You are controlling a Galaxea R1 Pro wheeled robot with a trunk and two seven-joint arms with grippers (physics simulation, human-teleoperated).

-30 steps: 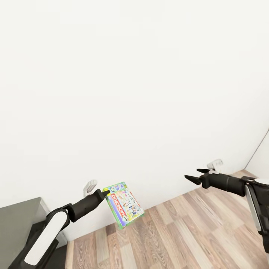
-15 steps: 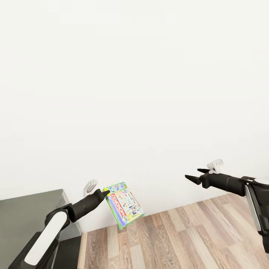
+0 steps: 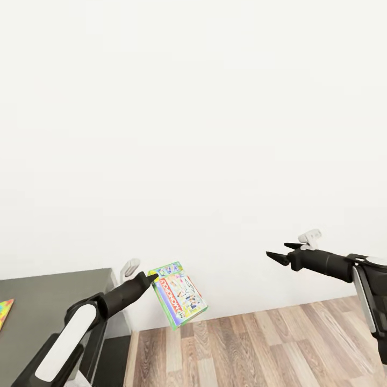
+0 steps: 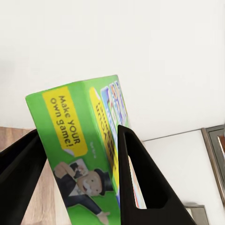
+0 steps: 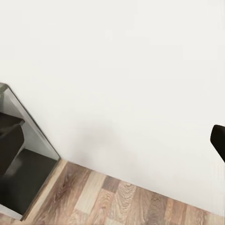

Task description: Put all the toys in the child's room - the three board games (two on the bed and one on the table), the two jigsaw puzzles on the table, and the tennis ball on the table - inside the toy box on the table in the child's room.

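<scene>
My left gripper [image 3: 154, 278] is shut on one of the board games [image 3: 179, 294], a green-edged box with a colourful printed face, held tilted in the air above the floor. In the left wrist view the same board game [image 4: 70, 140] sits between the two black fingers [image 4: 140, 178]. A dark grey part of the table [image 3: 54, 301] shows at the lower left of the head view. A corner of a multicoloured jigsaw puzzle [image 3: 4, 313] lies at its left end. At the right, my right gripper [image 3: 277, 250] stands open with nothing in it, in front of the wall.
A plain white wall [image 3: 193, 134] spans the head view ahead. Wooden floor [image 3: 269, 349] runs below it to the right of the table. The right wrist view shows the table's end [image 5: 23, 178], the wall and the floor [image 5: 117, 201].
The whole head view has swung left: the table has come further in from the lower left, the puzzle corner now shows, and the room corner at the right is gone. Both arms hold their pose.
</scene>
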